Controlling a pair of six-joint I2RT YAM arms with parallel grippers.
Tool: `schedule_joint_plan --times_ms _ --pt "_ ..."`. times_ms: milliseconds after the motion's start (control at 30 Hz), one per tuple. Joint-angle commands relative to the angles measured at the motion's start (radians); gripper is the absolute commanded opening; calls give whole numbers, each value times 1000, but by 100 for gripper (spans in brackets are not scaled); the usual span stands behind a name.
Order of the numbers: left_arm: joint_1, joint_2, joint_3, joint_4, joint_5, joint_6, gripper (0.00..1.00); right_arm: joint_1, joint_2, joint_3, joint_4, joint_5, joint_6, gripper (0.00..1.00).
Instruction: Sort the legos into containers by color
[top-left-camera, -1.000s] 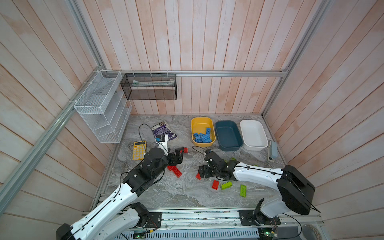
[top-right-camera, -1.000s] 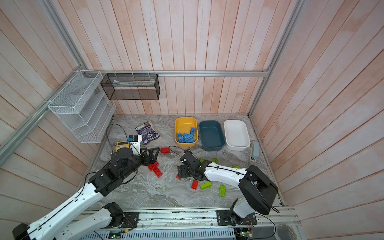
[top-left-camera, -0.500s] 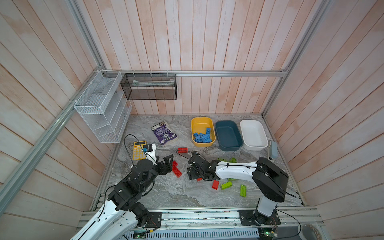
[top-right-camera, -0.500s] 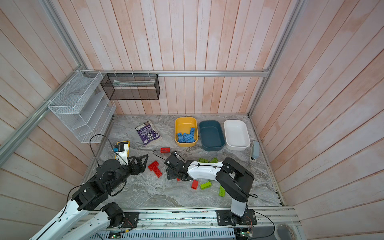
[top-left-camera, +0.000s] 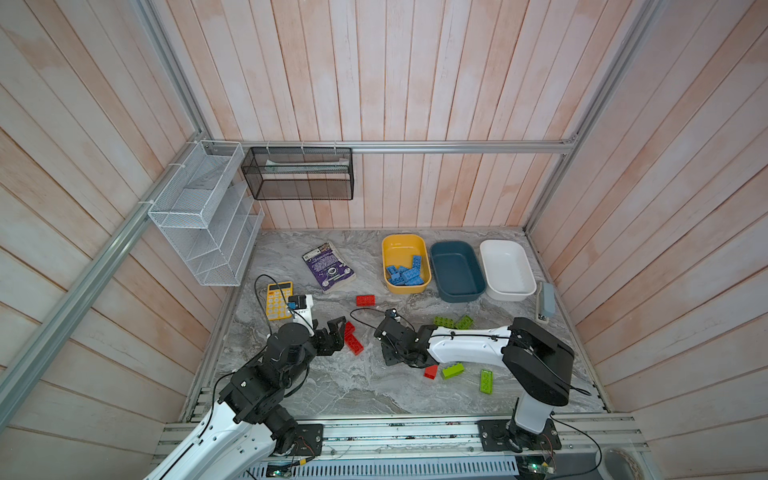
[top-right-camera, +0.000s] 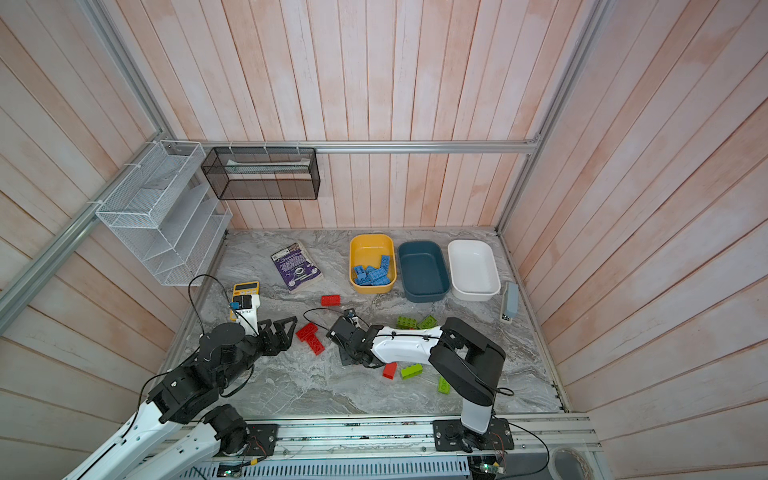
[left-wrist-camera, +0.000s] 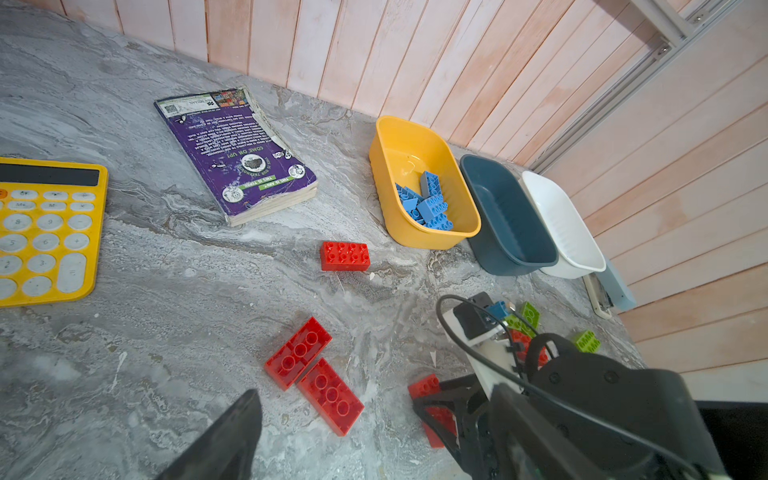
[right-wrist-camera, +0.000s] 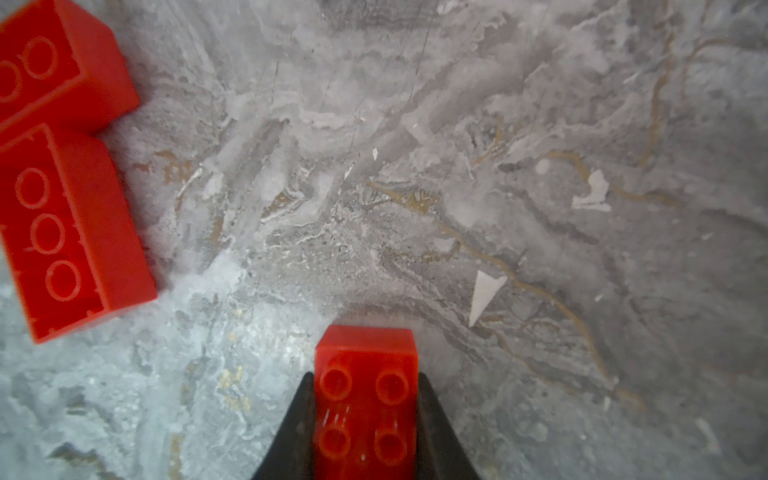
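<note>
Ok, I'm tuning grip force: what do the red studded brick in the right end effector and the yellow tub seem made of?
Red studded brick: apparently hard moulded plastic, smooth, slightly glossy; crisp edges and round studs show it. Yellow rounded-rectangular tub: probably plastic too, smooth semi-gloss; thin moulded wall, soft highlight inside.

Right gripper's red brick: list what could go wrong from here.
1. The right gripper pinches the red brick with part of it sticking out beyond the jaws; it might pivot or slip on lifting.
2. The yellow tub already holds blue bricks; dropping red there would mix colours, while the teal tub and white tub look empty.
3. The open left gripper sits close by, beside two red bricks; they could collide.
</note>
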Motion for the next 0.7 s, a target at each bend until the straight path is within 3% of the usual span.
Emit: schedule_joint_plan --times_ms 0,233,467,667 --pt "3 13 -17 -5 11 -15 87 1 -49 10 -53 24 -13 16" --pt "2 76 -61 18 51 -54 87 -119 -192 101 -119 14 -101 18" --pt "0 147 -121 79 72 -104 86 -409 -274 174 -123 -78 -219 20" --pt "-1 227 -156 114 72 -120 86 -611 -189 280 -87 -165 -263 21"
